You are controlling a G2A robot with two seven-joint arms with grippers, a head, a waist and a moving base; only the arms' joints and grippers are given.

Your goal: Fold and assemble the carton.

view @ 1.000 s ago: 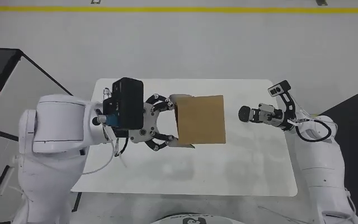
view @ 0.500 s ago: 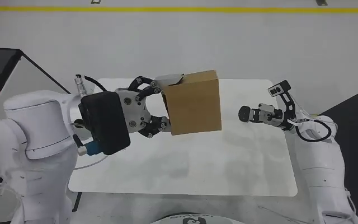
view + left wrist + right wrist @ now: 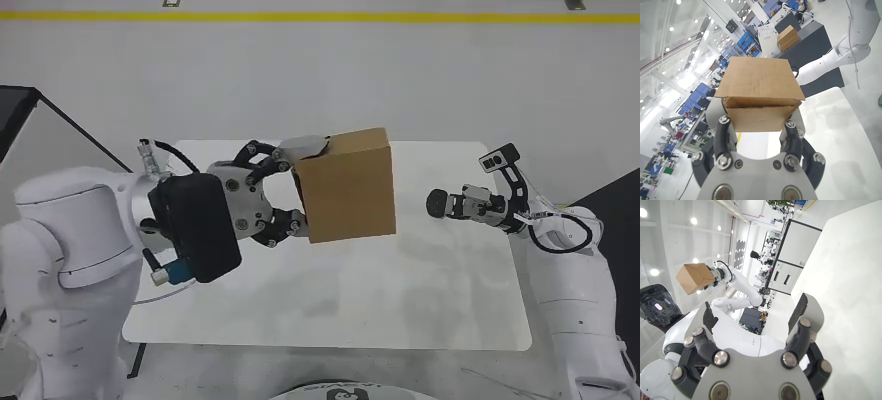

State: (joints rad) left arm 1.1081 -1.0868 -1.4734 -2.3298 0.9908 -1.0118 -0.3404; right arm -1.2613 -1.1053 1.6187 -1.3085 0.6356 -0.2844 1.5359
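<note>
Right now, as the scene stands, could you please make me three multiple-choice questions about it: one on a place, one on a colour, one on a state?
1. Where is the carton?
A. In the left hand, lifted over the table
B. Lying flat on the table
C. On the floor

2. What colour is the carton?
A. White
B. Brown
C. Blue

3. In what state is the right hand?
A. Shut on a flap
B. Shut, holding nothing
C. Open, holding nothing

Answers:
1. A: the left wrist view shows the fingers clamped on both sides of the carton, and the right wrist view shows it up in the air.
2. B: it is plain brown cardboard in every view.
3. C: its own wrist view shows the two pads wide apart with nothing between them.
</note>
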